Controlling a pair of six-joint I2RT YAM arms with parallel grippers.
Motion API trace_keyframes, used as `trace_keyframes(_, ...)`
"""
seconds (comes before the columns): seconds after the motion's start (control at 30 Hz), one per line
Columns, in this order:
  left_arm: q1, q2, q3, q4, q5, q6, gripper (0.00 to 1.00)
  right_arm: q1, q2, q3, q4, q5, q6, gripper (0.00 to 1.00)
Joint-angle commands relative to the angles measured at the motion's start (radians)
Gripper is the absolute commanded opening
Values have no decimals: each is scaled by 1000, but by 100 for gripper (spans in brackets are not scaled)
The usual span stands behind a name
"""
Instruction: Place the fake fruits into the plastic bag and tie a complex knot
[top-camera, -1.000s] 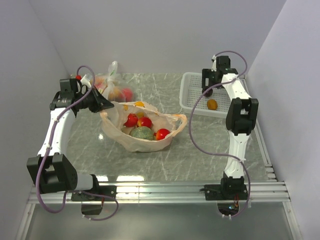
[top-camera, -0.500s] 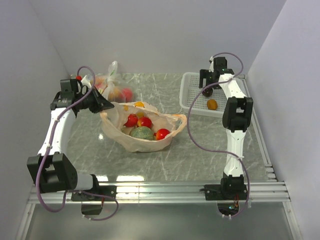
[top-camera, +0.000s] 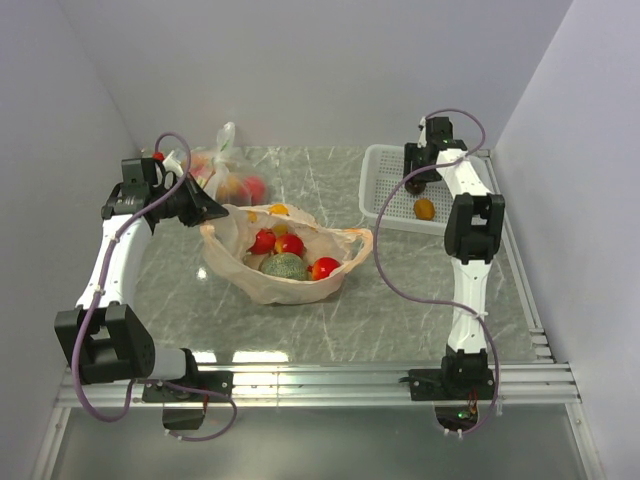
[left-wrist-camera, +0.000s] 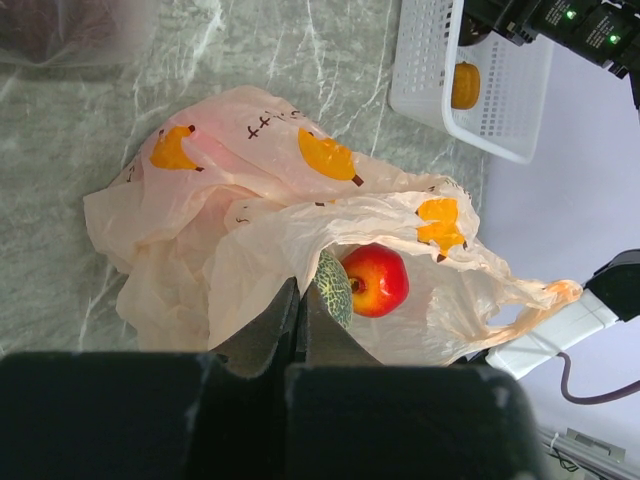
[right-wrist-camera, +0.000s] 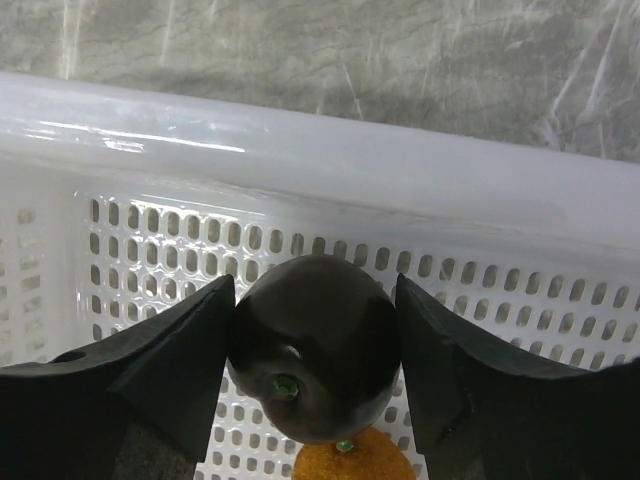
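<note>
One dark maroon fruit (right-wrist-camera: 315, 345) is clamped between the right fingers (right-wrist-camera: 170, 370), just above one orange-brown fruit (right-wrist-camera: 345, 465) in the white basket (right-wrist-camera: 300, 140). Three red balls (top-camera: 290, 243) and one green melon (top-camera: 285, 265) lie in the peach bag (left-wrist-camera: 260, 250) on the counter (top-camera: 350, 320), its rim pinched tight by the left fingers (left-wrist-camera: 265, 330).

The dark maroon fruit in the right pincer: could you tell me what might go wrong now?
The dark maroon fruit is round and glossy, gripped only at its sides by the right pincer; it might slip and drop onto the orange fruit in the white basket.
The left pincer pinches one thin edge of the plastic bag, whose film sags over the red fruit, so a release could miss the opening.
</note>
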Motion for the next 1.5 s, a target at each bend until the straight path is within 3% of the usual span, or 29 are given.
trace_keyframes(0.0, -5, -4, 13, 16, -8, 11, 0, 2, -102, -22, -27, -22, -5, 55)
trace_keyframes(0.1, -6, -12, 9, 21, -6, 6, 0, -1, -234, -69, -24, -103, 7, 49)
trace_keyframes(0.33, -6, -18, 12, 24, 1, 3, 0, 14, -586, -215, 72, -374, 55, 48)
trace_keyframes(0.5, -5, -12, 21, 24, 4, 6, 0, 151, -714, -254, 45, -569, 49, 47)
trace_keyframes(0.6, -5, -6, 45, 15, 1, 17, 0, 294, -774, -272, 34, -600, 12, 47)
trace_keyframes(0.67, -5, -5, 50, 12, 3, 20, 1, 373, -809, -298, 20, -576, -22, 47)
trace_keyframes(0.8, -6, -3, 53, 4, 10, 21, 0, 644, -845, -382, -1, -398, -242, 47)
trace_keyframes(1.03, -6, -8, 48, -4, 24, 17, 1, 868, -866, -540, 55, -214, -370, 47)
trace_keyframes(1.23, -6, -5, 59, -10, 33, 18, 1, 939, -816, -585, 62, -128, -467, 46)
trace_keyframes(1.47, -5, -5, 58, -2, 41, 14, 0, 888, -705, -602, 189, 102, -579, 46)
